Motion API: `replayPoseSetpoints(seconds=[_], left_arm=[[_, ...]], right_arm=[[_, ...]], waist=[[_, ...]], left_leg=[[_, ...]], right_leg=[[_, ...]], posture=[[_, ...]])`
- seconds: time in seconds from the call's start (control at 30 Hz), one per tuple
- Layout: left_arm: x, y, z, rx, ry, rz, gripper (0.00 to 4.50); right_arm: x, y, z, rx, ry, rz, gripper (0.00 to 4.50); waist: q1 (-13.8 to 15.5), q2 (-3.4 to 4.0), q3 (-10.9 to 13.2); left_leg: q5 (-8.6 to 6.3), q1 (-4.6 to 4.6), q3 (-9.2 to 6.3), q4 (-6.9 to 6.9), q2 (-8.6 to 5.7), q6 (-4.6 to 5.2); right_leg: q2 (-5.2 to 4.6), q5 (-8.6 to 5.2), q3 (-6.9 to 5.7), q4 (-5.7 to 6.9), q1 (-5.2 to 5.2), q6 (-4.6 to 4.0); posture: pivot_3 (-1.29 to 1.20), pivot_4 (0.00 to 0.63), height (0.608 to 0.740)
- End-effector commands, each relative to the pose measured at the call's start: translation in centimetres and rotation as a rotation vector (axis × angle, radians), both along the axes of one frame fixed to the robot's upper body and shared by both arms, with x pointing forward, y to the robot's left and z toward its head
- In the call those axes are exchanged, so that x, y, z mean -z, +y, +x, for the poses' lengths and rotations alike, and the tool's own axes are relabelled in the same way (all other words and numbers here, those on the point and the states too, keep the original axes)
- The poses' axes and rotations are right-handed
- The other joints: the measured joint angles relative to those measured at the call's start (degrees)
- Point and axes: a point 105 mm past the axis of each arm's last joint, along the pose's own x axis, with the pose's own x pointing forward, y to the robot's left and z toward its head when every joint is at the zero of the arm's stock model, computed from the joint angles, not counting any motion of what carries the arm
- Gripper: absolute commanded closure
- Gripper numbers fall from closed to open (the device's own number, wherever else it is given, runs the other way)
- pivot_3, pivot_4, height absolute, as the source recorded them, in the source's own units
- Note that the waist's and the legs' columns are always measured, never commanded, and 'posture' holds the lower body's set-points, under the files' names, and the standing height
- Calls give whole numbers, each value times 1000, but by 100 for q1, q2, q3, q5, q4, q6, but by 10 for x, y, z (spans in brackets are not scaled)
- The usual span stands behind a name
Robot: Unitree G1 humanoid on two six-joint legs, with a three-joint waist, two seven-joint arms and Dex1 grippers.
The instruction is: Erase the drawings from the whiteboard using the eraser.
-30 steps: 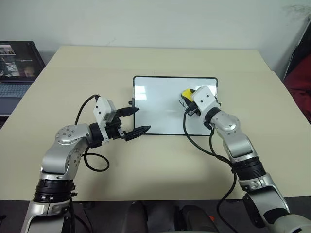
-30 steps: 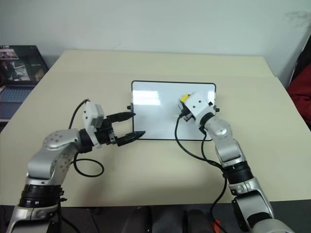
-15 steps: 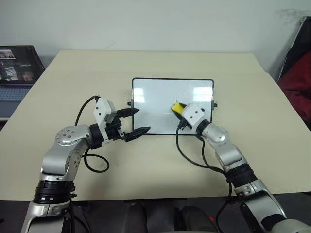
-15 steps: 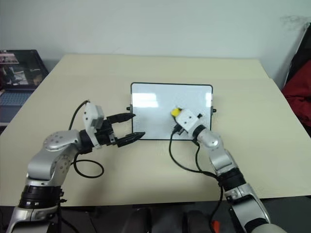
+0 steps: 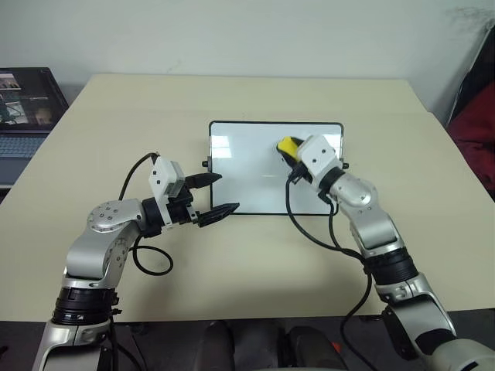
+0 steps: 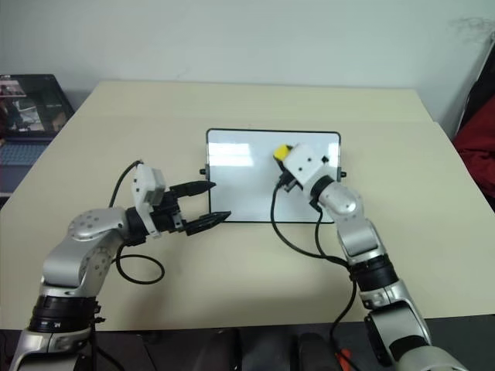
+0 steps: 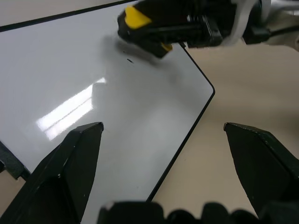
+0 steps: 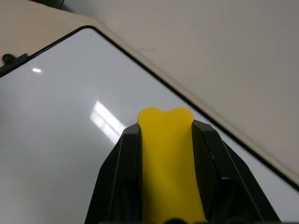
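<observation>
My right gripper (image 5: 288, 148) has the yellow eraser (image 5: 288, 145) clamped over the whiteboard's (image 5: 247, 174) far right part; left gripper (image 5: 214, 195) sits wide at its near-left corner. Laptop (image 5: 25, 108) far left of the board, beige bench (image 5: 232, 255), white wall (image 5: 232, 35).

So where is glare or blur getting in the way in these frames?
Left wrist view: a bright streak of glare lies on the whiteboard, and the eraser with the right pincer is blurred. Right wrist view: a smaller glare patch sits just beyond the eraser. Left eye view: soft reflections near the board's upper corners.
</observation>
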Motion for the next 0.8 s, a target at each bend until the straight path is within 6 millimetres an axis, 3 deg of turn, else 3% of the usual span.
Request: replayPoseSetpoints(seconds=[0.03, 0.23, 0.47, 0.57, 0.7, 0.8], left_arm=[[-11, -1, -2, 12, -48, 5, 0], [-11, 0, -4, 14, -49, 11, 0], [-11, 1, -5, 4, -54, 14, 0], [-11, 1, -6, -2, -54, 7, 0], [-10, 1, -6, 1, -52, 11, 0], [-11, 1, -5, 1, -57, 13, 0]], right_arm=[[-9, -4, 12, 39, -37, 11, 3389], [21, 5, 24, 47, 45, -31, 3389], [93, 19, 5, -24, 242, -34, 3389], [127, 20, -10, -31, 315, -51, 3390], [115, 25, -9, -45, 284, -39, 3390], [81, 31, -10, -73, 210, 18, 3391]], waist=[[12, 0, 0], [5, 0, 0], [-42, -8, -9], [-63, -13, -12], [-101, -10, -9], [-99, -7, -5]], left_leg=[[0, 0, 1, 0, 0, 0], [-2, 1, 3, 4, 0, 5], [-2, 41, 1, 4, 2, 6], [-4, 100, -3, 3, 1, 6], [-4, 183, -5, 0, 1, 8], [9, 184, -13, 0, 5, 25]], right_leg=[[0, 0, 1, -2, 0, 0], [-2, 0, 5, 5, 0, 0], [-2, 1, 3, 19, 33, 0], [-3, -4, 1, 11, 91, 9], [-9, -15, 9, 2, 143, 21], [-10, -3, 7, 4, 140, 20]], posture=[[0, 150, 740], [0, 150, 740], [0, 150, 740], [0, 150, 740], [0, 150, 740], [0, 150, 740]])
